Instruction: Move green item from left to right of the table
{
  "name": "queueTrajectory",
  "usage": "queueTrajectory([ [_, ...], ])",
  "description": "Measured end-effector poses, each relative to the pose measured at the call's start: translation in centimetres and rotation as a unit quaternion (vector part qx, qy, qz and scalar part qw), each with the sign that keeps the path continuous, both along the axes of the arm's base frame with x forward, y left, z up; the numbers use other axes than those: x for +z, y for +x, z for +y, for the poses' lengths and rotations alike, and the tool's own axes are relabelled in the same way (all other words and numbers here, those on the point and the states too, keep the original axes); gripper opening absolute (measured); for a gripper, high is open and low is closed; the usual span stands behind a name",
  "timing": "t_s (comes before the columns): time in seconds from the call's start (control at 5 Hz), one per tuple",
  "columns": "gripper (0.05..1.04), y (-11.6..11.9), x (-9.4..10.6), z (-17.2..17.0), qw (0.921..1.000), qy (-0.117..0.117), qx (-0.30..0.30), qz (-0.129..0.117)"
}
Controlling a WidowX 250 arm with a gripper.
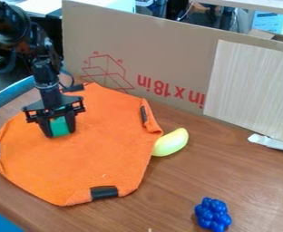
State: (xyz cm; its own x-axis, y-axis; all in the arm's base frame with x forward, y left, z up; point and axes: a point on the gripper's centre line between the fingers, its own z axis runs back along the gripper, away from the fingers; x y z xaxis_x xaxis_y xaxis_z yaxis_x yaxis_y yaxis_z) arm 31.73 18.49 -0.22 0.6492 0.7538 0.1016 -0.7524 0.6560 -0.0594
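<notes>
Camera view, from my remote seat: my gripper (60, 132) hangs down over the left part of the orange cloth (101, 154), the arm coming in from the upper left. Its two fingers stand at either side of the green item (60, 126), closed up against it; I read that as a hold. The item is block-like, upright or nearly so, low over the cloth. Whether its underside touches the fabric, I cannot tell.

The cloth lies spread on the brown wood-look counter (168, 199), its right edge folded over near the top. Black patches sit at its margins: one at the far left, one at the near edge, one by the fold. Just beside the right edge, a yellow-green curved piece (173, 142), lying tilted. Well apart from it, toward the near right, a knobbly blue cluster (213, 215).

Along the back stands a cardboard sheet (168, 50) with red markings. A pale striped panel (250, 86) is upright against its right part; a crumpled white strip (271, 142) lies near the panel's foot.
</notes>
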Motion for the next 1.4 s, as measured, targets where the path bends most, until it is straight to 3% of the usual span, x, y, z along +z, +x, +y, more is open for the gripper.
queueTrajectory([
  [0.2, 0.613, 1.0, 3.0, -1.6, 0.9995, -0.001, -0.018, -0.025],
  [0.4, 0.613, 2.6, 6.9, -7.0, 0.9947, 0.003, -0.086, -0.057],
  [0.6, 0.613, 3.5, 8.9, -12.3, 0.9872, 0.023, -0.142, -0.069],
  [0.8, 0.613, 3.4, 8.8, -17.4, 0.9734, 0.021, -0.223, -0.049],
  [1.0, 0.613, 3.4, 7.4, -21.9, 0.9618, 0.022, -0.271, -0.030],
  [1.2, 0.613, 3.6, 5.2, -25.9, 0.9535, 0.021, -0.300, -0.014],
  [1.4, 0.613, 4.1, 2.7, -27.9, 0.9510, 0.019, -0.309, -0.001],
])
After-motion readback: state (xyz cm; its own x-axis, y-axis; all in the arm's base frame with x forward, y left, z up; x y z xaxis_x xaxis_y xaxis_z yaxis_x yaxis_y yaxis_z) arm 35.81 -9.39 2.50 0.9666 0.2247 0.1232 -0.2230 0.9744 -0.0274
